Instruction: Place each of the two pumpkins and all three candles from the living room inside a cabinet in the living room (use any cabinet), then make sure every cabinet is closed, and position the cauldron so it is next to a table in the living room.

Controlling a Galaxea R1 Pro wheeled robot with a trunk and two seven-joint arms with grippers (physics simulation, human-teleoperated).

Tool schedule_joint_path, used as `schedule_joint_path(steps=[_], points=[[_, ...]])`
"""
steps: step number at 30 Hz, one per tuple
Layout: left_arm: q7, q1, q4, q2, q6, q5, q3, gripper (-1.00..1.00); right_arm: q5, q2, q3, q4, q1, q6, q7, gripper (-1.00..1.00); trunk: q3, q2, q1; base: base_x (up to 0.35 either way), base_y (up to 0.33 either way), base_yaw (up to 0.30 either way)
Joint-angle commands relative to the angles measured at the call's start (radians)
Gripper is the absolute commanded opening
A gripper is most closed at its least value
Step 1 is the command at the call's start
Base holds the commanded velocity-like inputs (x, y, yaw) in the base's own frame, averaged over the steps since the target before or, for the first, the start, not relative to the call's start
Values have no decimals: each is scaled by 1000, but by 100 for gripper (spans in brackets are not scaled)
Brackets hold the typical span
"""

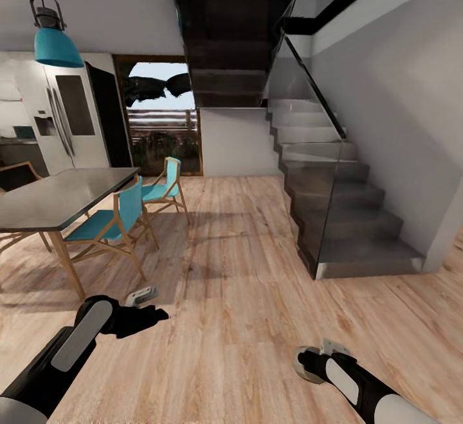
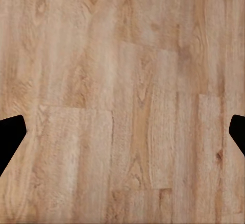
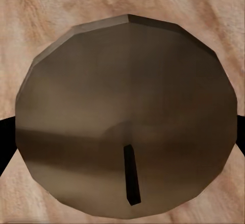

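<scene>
One candle (image 3: 127, 117) clamped in right jaws; left jaws spread wide over bare floor (image 2: 122, 81).

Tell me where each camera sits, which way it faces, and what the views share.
Head view: on the robot's head, looking forward and down across pale wooden plank floor toward the dark-topped dining table and grey staircase; both arms show, left claw and right claw.
Left wrist view: near the left claw, facing straight at floor; dark fingertips at the edges.
Right wrist view: near the right claw, facing a round brown candle with a dark wick held close before the lens.
Shared: all show the plank floor.
</scene>
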Motion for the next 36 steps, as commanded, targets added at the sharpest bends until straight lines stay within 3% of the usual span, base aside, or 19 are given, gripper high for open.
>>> schedule_joint_path(steps=[1,36], points=[[10,-1,0,1,0,10,-2,100,-9,-2,8,-4,0,3,-9,-100,-1,-1,0,0,0,287],[9,-1,7,1,0,10,-1,100,-9,-2,8,-4,-1,3,-8,-100,-1,-1,0,0,0,287]])
